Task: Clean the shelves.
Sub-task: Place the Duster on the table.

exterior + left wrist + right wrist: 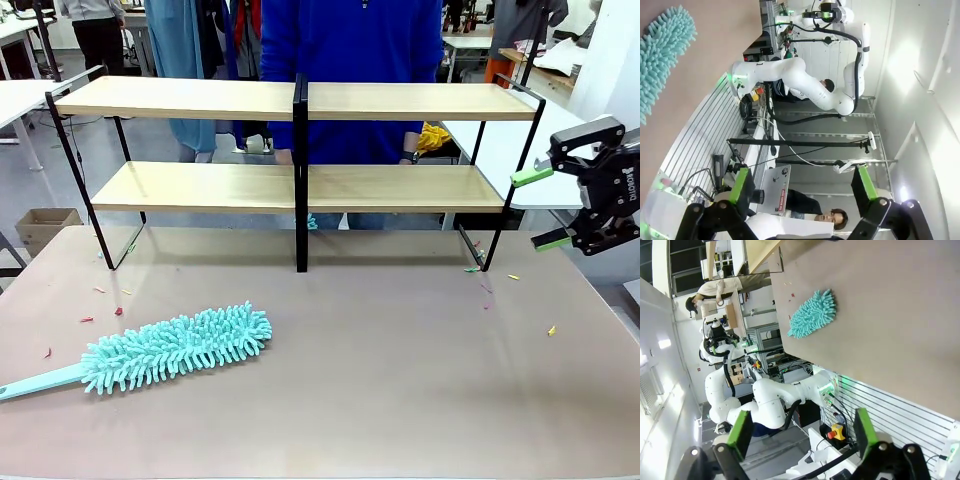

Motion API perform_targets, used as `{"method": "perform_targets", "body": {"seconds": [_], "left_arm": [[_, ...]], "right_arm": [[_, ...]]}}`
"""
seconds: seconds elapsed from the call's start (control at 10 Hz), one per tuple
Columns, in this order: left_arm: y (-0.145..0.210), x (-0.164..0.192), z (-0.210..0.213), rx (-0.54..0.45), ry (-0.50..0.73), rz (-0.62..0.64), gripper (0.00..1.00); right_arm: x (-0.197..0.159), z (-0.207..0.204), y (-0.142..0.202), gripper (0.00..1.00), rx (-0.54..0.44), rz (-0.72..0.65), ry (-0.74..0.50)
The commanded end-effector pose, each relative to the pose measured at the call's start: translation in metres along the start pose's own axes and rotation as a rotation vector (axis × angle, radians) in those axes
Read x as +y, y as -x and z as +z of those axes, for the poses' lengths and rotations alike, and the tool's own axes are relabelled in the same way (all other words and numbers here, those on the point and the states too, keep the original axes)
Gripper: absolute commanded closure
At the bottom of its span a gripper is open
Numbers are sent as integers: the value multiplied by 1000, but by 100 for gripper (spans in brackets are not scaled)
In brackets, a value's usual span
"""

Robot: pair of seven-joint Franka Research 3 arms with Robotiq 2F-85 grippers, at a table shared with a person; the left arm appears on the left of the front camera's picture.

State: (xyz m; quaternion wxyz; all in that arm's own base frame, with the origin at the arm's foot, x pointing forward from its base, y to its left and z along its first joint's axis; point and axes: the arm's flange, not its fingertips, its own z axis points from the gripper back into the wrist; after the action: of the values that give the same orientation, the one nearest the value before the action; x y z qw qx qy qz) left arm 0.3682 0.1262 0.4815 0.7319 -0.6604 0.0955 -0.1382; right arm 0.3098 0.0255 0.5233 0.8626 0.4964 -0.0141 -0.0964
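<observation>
Two tools of ours are idle: left gripper (802, 187) with jaws wide apart and holding nothing, looking sideways past the table edge; right gripper (545, 208) likewise spread and empty, hanging above the table's right edge. Nearest us lies the duster (175, 348), flat on the table (400, 380), handle toward the left edge. Small scraps (100, 305) litter the surface. Beyond stand the shelves (200, 98), two tiers, upright, a person close behind. We judge nothing wiped yet. We should take the duster by its handle, low and square, keeping the fluffy head free for sweeping.
</observation>
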Motion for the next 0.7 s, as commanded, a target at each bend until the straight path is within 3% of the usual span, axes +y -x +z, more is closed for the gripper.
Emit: {"method": "perform_targets", "body": {"seconds": [0.0, 0.6], "left_arm": [[2, -1, 3, -5, 22, -20, 0], [2, -1, 3, -5, 22, -20, 0]], "right_arm": [[2, -2, 0, 0, -4, 0, -25], [2, -2, 0, 0, -4, 0, -25]]}}
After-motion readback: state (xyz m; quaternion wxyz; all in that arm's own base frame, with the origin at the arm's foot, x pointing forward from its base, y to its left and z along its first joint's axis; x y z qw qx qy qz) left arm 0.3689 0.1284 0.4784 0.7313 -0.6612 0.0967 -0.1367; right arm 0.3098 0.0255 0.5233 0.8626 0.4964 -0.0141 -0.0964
